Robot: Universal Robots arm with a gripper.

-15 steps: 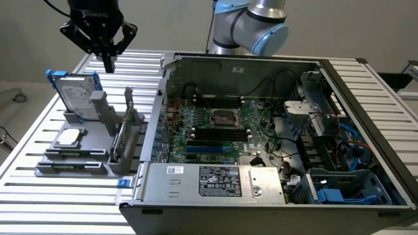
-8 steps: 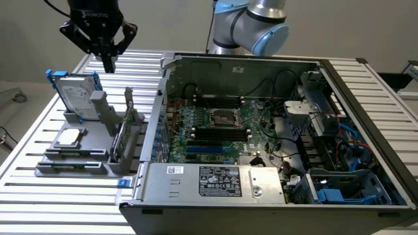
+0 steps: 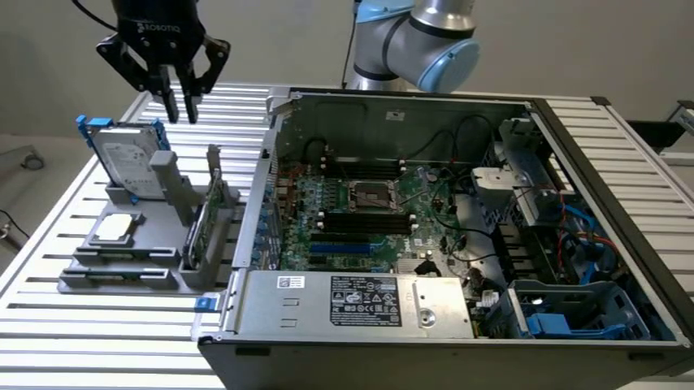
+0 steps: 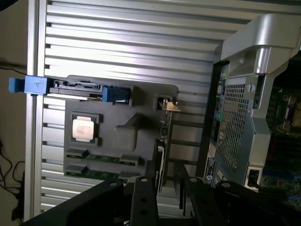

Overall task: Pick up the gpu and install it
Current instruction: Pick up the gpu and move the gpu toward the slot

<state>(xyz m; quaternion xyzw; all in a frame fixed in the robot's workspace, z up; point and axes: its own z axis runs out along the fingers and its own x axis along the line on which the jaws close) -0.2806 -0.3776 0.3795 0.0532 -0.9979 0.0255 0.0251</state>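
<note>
The gripper (image 3: pixel 182 114) hangs empty above the grey holder (image 3: pixel 109 278), jaws partly apart, while the gpu (image 3: pixel 213 213) stands on edge in the holder's slot, beside the open computer case (image 3: pixel 379 114).

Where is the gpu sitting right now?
The gpu stands on edge in the grey holder on the exterior view's left, between the hard drive and the open computer case.

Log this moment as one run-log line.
claw: open, empty, above gpu | gpu: upright in gray holder, beside computer case | install: not done
</note>
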